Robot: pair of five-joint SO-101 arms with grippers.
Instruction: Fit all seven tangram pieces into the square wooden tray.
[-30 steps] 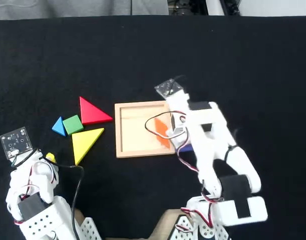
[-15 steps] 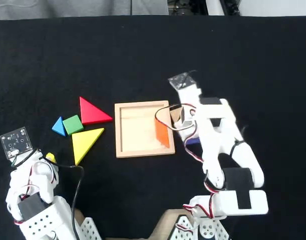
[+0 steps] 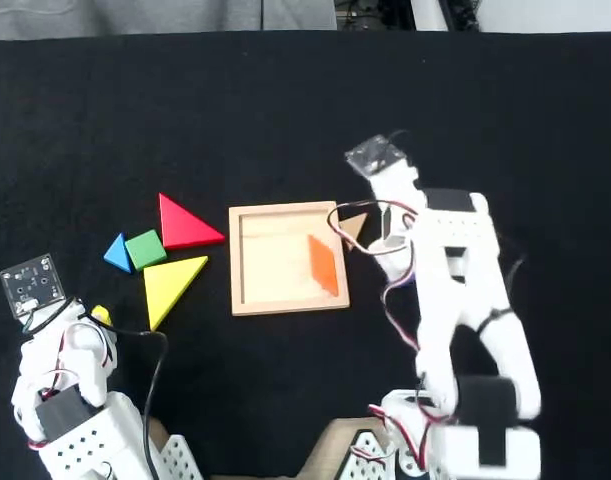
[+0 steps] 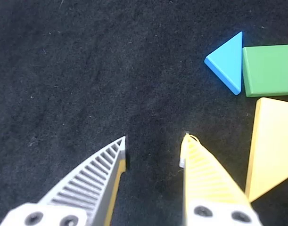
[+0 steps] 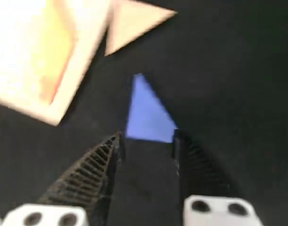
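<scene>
Violet-blue triangle [image 5: 146, 113] just ahead of spread right tool [image 5: 147, 136]

On desk [image 3: 285, 100]: tray [image 3: 237, 262] central, parallelogram [image 3: 323, 265] inside along its right wall. Left of tray: rear triangle [image 3: 185, 224], front triangle [image 3: 170, 283], square [image 3: 145, 249] between them, small triangle [image 3: 116, 253] leftmost. Just beyond its right rim: corner triangle [image 3: 353, 226].

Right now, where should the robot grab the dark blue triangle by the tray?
Probably from above, pinching the dark blue triangle across its wide end: it lies flat on the black table, and that end sits just ahead of the open right tool.
</scene>
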